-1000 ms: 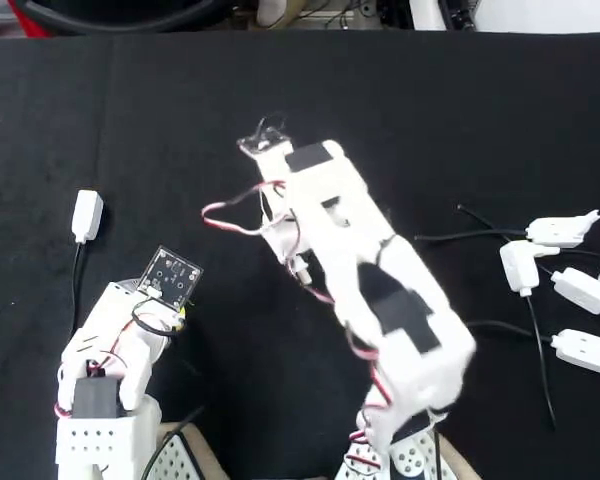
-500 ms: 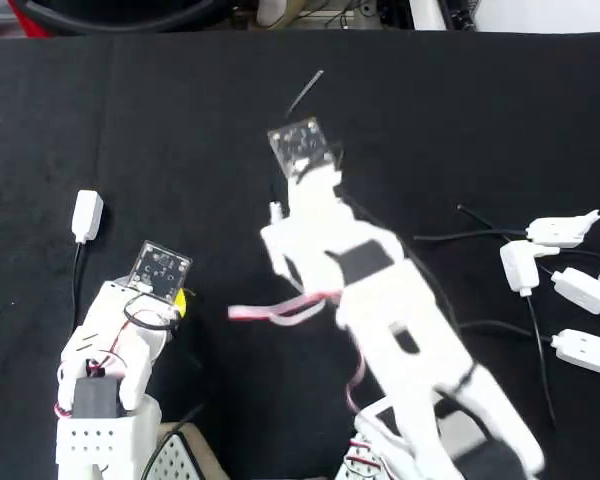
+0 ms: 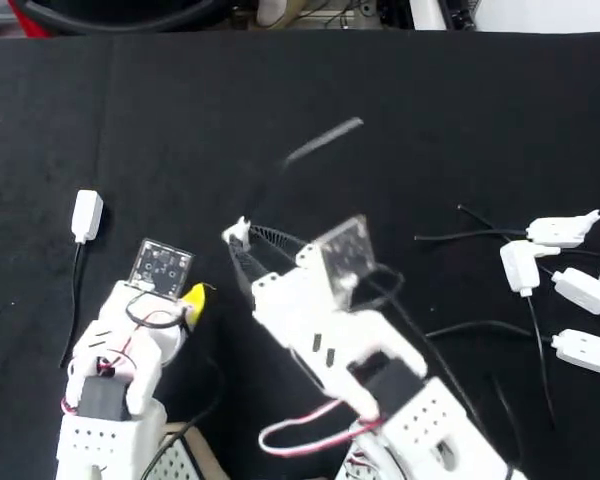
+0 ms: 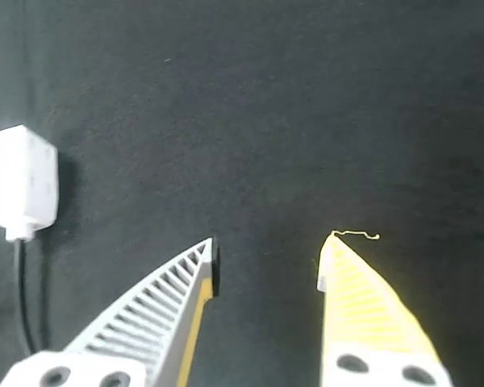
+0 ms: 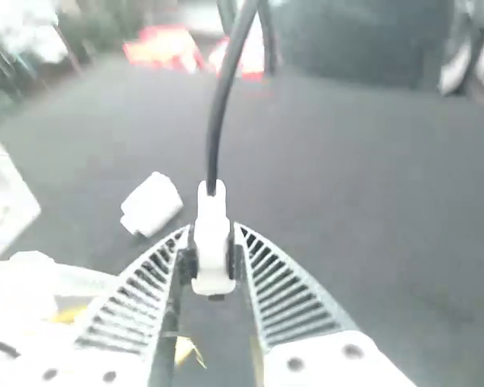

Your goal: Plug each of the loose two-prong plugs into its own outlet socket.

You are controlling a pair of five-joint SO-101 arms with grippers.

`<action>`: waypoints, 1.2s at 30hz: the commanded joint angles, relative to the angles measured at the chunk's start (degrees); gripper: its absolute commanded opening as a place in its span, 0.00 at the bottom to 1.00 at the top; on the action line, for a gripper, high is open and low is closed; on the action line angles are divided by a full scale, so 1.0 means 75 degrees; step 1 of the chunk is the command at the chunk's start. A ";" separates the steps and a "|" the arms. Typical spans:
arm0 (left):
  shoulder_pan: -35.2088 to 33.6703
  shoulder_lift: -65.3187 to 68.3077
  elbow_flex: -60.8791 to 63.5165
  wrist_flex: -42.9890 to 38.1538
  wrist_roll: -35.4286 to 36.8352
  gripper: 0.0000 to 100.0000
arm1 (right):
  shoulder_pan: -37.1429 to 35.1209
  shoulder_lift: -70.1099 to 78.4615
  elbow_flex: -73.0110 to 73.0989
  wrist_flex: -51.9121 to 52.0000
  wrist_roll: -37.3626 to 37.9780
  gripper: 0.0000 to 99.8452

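White two-prong plug (image 5: 212, 211) on a black cable (image 5: 226, 97) is clamped between the ribbed fingers of the right gripper (image 5: 212, 235). The jaws are closed hard against its body, and the cable leads out past the fingertips. Change recorded over the last second: in the high view this arm stood stretched well up the black cloth table (image 3: 460, 110). It has since drawn back toward its base and swung to the left, so the white two-prong plug now hangs near the table's middle, between the two arms and clear of the cloth. The left gripper (image 4: 270, 254) is partly open and holds nothing, one white finger and one yellow poised over bare cloth. Its wrist has turned slightly, with a small shift to the right. The white rectangular outlet block (image 4: 20, 181) lies flat on its own black lead just beside that gripper, and it has not shifted. The group of white connector bodies (image 3: 555, 232) at the right edge is likewise undisturbed. Assessment: the plug has been brought closer to the outlet block but is not yet mated, and no insertion is complete. Which way the prongs face cannot be told, so alignment will need checking before any push.
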 commanded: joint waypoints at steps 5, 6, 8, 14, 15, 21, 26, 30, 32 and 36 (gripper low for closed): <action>0.0955 -0.0047 -0.0897 -0.0105 0.0961 0.22 | -0.0152 -0.1612 0.0568 -0.0281 -0.1137 0.01; 0.1213 -0.0047 -0.0967 -0.0105 0.1114 0.22 | -0.0152 -0.1612 0.0568 -0.0281 -0.1266 0.01; 0.1600 -0.0047 -0.1026 -0.0141 0.1289 0.22 | -0.0152 -0.1612 0.0568 -0.0117 -0.1418 0.01; 0.1694 -0.0047 -0.1131 -0.0527 0.1465 0.22 | -0.0692 -0.1612 0.0252 0.1196 -0.1348 0.01; 0.1577 -0.0047 -0.1131 -0.0621 0.1629 0.22 | -0.0750 -0.1612 0.0182 0.1418 -0.1348 0.01; 0.1096 -0.0047 -0.1307 -0.0821 0.2063 0.22 | -0.0821 -0.1612 -0.0275 0.2438 -0.1336 0.01; 0.1002 -0.0047 -0.1307 -0.0832 0.2051 0.22 | -0.1278 -0.1612 -0.0498 0.3036 -0.1325 0.01; 0.0779 -0.0047 -0.1260 -0.1032 0.2040 0.22 | -0.1278 -0.1612 -0.0498 0.3059 -0.1032 0.01; 0.0826 -0.0047 -0.1237 -0.0973 0.2004 0.22 | -0.1254 -0.1612 -0.0498 0.3024 -0.1020 0.01; 0.0826 -0.0047 -0.1284 -0.0656 0.1840 0.22 | -0.0914 -0.1600 -0.0627 0.3024 -0.0903 0.01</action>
